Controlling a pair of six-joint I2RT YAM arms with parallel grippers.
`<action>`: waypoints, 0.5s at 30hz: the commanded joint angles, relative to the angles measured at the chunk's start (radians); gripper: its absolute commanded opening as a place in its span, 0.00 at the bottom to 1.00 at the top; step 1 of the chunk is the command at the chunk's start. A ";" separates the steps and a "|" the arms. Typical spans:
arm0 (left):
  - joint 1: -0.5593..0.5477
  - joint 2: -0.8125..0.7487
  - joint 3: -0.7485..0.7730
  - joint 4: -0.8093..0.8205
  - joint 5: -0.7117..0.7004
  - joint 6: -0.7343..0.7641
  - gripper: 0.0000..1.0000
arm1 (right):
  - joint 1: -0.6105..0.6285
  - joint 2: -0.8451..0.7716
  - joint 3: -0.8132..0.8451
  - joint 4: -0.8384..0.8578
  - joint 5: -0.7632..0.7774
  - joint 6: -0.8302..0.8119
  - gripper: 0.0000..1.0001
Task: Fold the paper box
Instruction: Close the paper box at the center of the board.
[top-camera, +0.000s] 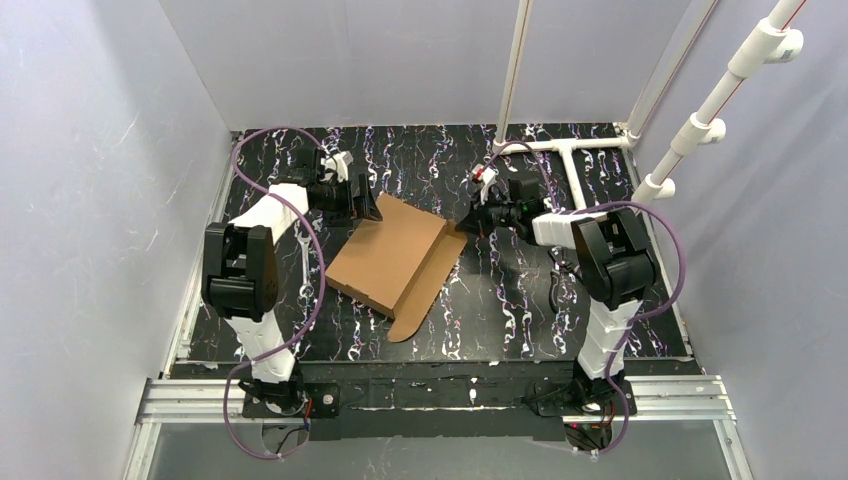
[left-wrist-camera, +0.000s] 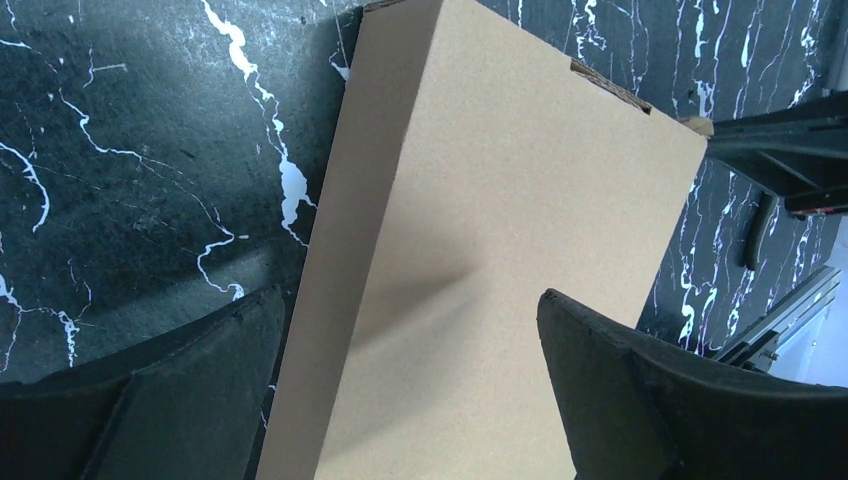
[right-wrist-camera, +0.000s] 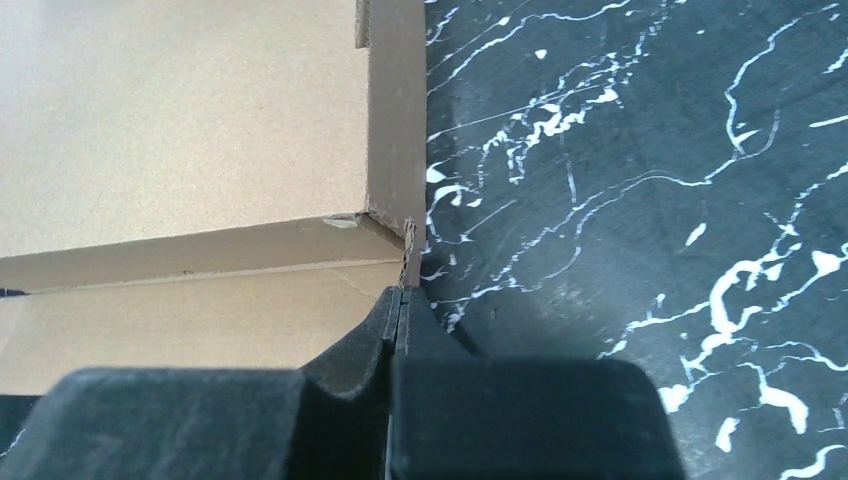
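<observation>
Marbled table (top-camera: 500, 300), 1 paper box (top-camera: 385, 255), 2 arms (top-camera: 245, 270) (top-camera: 610, 260), right fingers (right-wrist-camera: 520, 420) pinching corner

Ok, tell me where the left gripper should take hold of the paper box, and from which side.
Probably the thin edge of the paper box at the corner nearest the left gripper, approached from the left, open jaws straddling it. The top panel is too broad and flat to pinch; the right gripper pinches the right-hand corner flap.
</observation>
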 joint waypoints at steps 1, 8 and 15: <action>0.002 0.002 0.014 -0.024 -0.013 0.024 0.97 | 0.033 -0.093 -0.053 0.086 0.049 0.003 0.01; -0.041 -0.146 -0.017 -0.035 -0.141 0.040 0.98 | 0.062 -0.142 -0.086 0.067 0.193 0.021 0.01; -0.227 -0.410 -0.098 -0.040 -0.403 0.267 0.98 | 0.071 -0.160 -0.094 0.026 0.218 -0.003 0.01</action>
